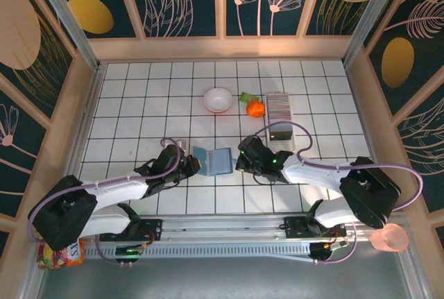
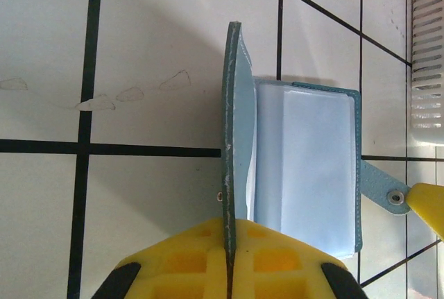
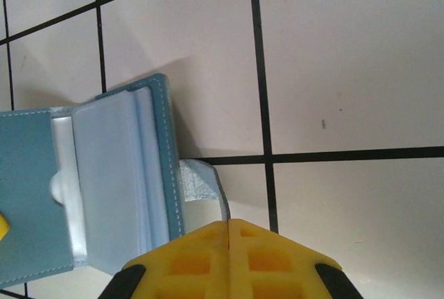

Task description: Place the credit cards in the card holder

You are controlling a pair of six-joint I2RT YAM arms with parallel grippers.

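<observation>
The card holder (image 1: 214, 161) is held spread open mid-table, its cover (image 2: 232, 139) pinched upright in the clenched left gripper (image 1: 190, 166) and its strap (image 3: 201, 184) clamped in the right gripper (image 1: 242, 161), apparently so the pockets are bared for the credit cards (image 1: 278, 108) stacked behind.

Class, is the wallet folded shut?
No, the wallet lies open, its pockets showing, one cover pinched upright in the left tool.

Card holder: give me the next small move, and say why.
Probably open the right gripper off the snap tab and head for the credit cards. The left gripper is shut on the raised cover of the card holder, the pockets lie open, and neither gripper has a card.
</observation>
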